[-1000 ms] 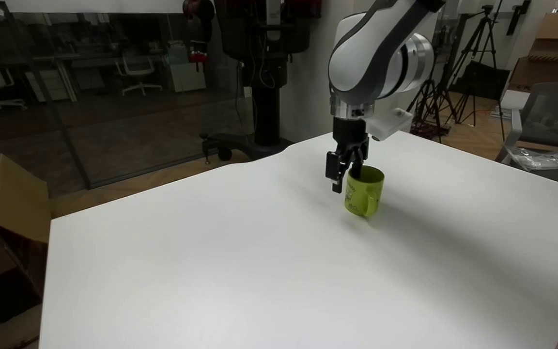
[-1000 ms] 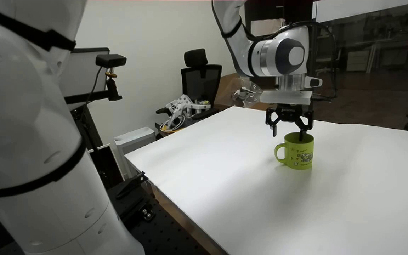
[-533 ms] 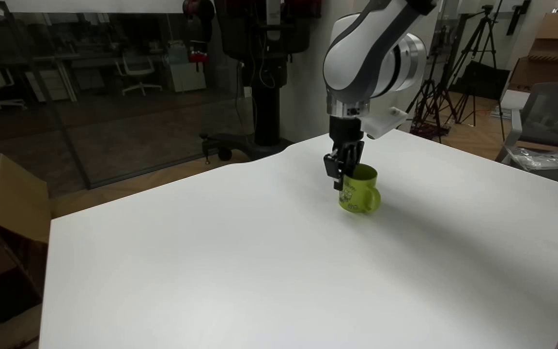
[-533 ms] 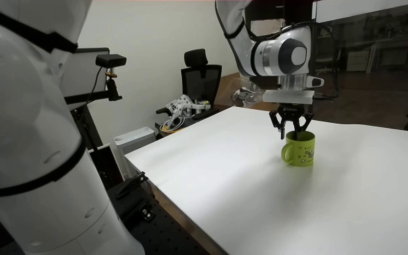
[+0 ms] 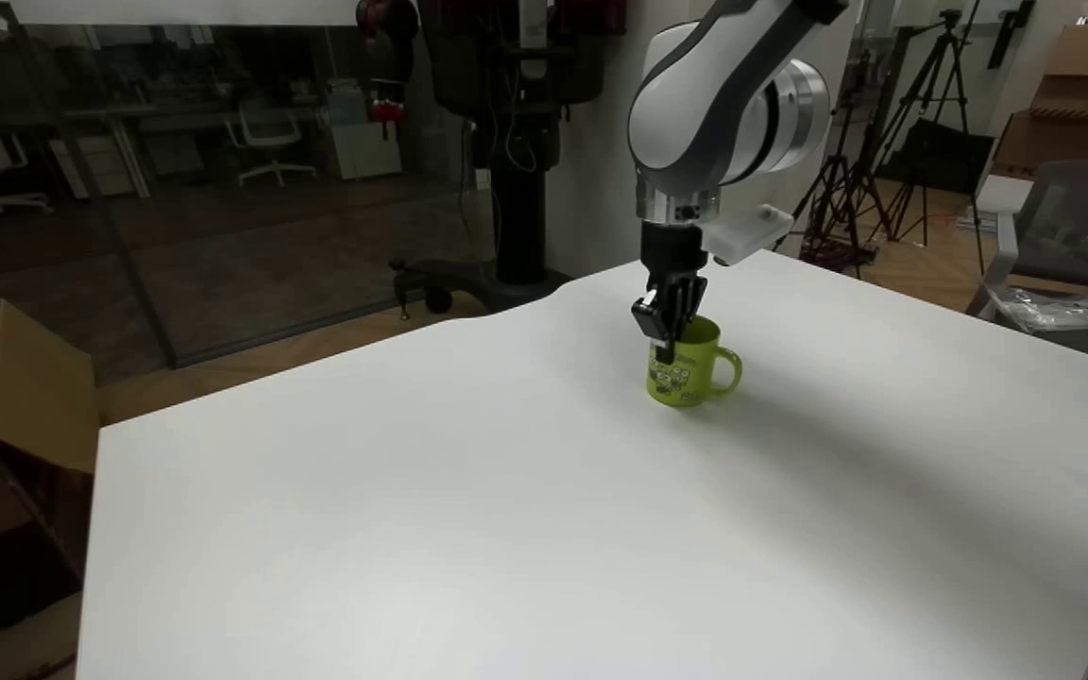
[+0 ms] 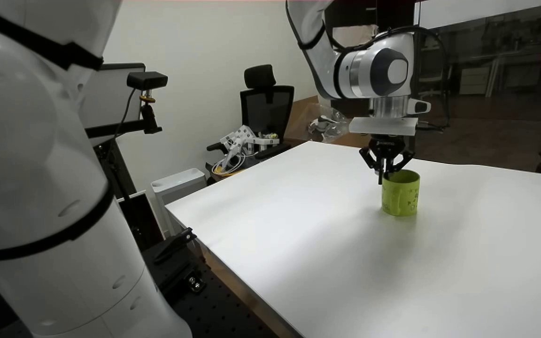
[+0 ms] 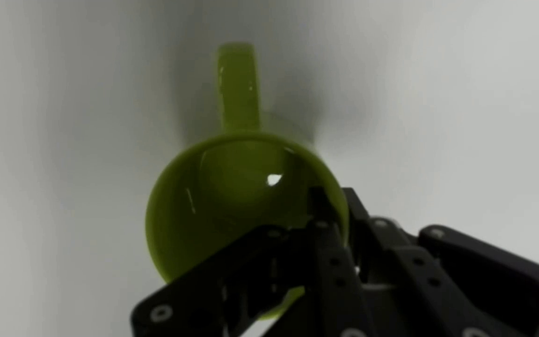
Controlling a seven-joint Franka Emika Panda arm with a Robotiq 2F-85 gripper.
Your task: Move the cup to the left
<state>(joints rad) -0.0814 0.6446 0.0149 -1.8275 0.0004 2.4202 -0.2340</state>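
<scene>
The cup, a lime-green mug with printed figures, stands upright on the white table in both exterior views (image 5: 679,382) (image 6: 399,199); whether its base is slightly raised I cannot tell. My black gripper (image 5: 667,344) (image 6: 383,177) comes down over its rim from above. From the wrist view, I look into the cup (image 7: 241,187), with the handle (image 7: 238,89) pointing to the top of that view. There my gripper (image 7: 336,199) is shut on the cup's wall: one finger inside, one outside. In an exterior view, the handle (image 5: 731,371) points right. The inside fingertip is mostly hidden in the exterior views.
The white table (image 5: 393,529) (image 6: 463,281) spreads around the cup. Its far edge lies behind the cup in an exterior view. A cardboard box (image 5: 34,387) stands off the table's left side. The robot's big white lower arm (image 6: 54,188) fills the left foreground of an exterior view.
My fingers have come together onto the cup's wall. The cup has turned, its handle swinging round, and shifted slightly along with the gripper toward the table's far side.
</scene>
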